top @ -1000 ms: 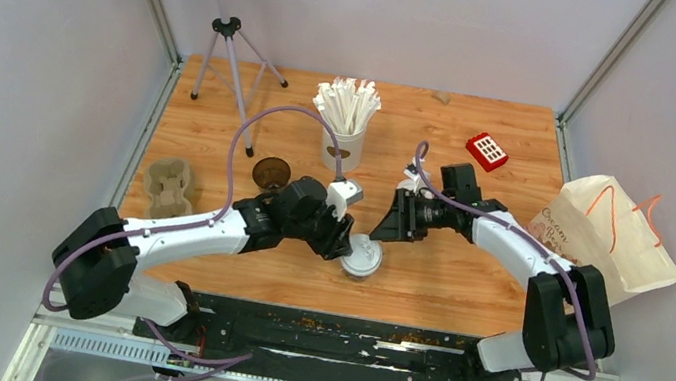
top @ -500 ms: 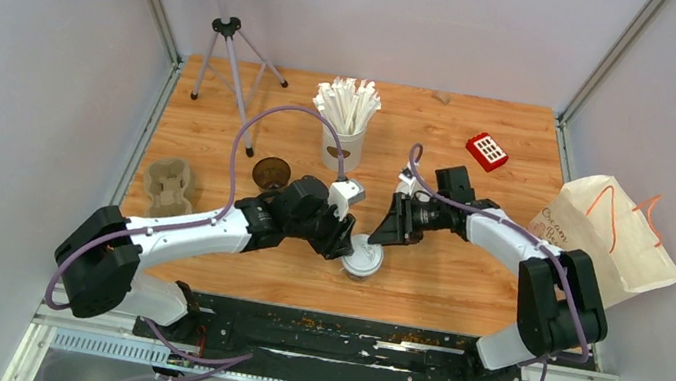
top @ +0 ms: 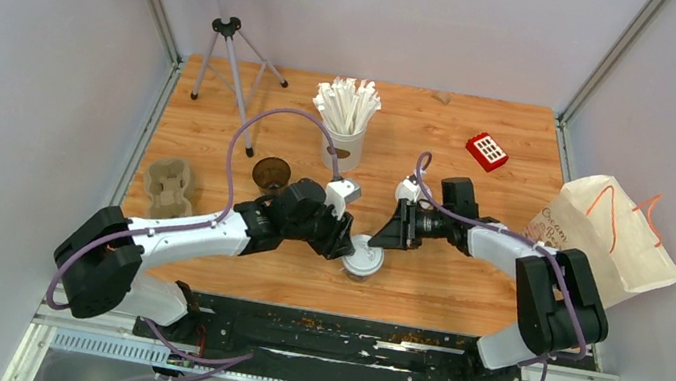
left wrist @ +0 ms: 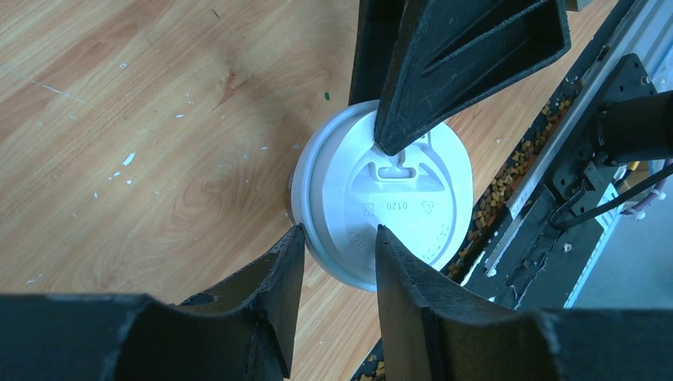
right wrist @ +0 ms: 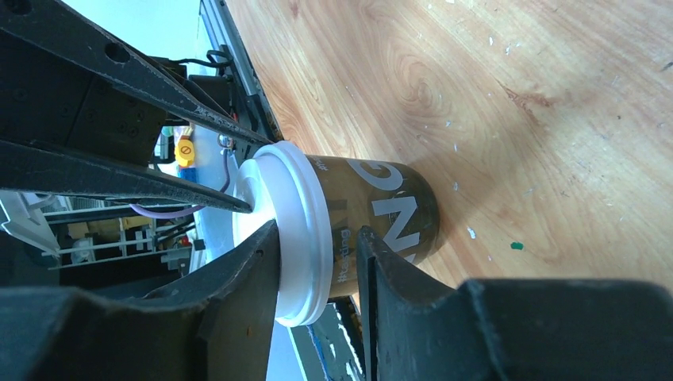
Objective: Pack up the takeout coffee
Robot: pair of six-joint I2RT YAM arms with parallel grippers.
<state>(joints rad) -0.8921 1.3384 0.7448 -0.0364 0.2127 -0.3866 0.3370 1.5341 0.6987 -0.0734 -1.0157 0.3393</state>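
Observation:
One takeout coffee (top: 363, 258) stands near the table's front middle: a dark brown cup (right wrist: 381, 208) with a white lid (left wrist: 385, 208). My left gripper (top: 346, 243) is over it from the left, jaws a little apart. In the left wrist view (left wrist: 337, 230) one tip sits at the lid's rim and the other over the lid. My right gripper (top: 382, 241) comes from the right. In the right wrist view (right wrist: 317, 236) one finger lies on the lid's top and the other beside the cup wall under the rim. A second brown cup (top: 271, 172) stands open, without a lid.
A beige pulp carrier (top: 168, 183) lies at the left edge. A white cup of wrapped sticks (top: 348, 123) stands at the back middle, with a red block (top: 487, 151) to its right. A paper bag (top: 610, 236) lies at the right edge. A tripod (top: 225, 42) stands back left.
My right gripper has moved down and in toward the lidded cup, its wrist shifting nearer. My left gripper and the cup have stayed put.

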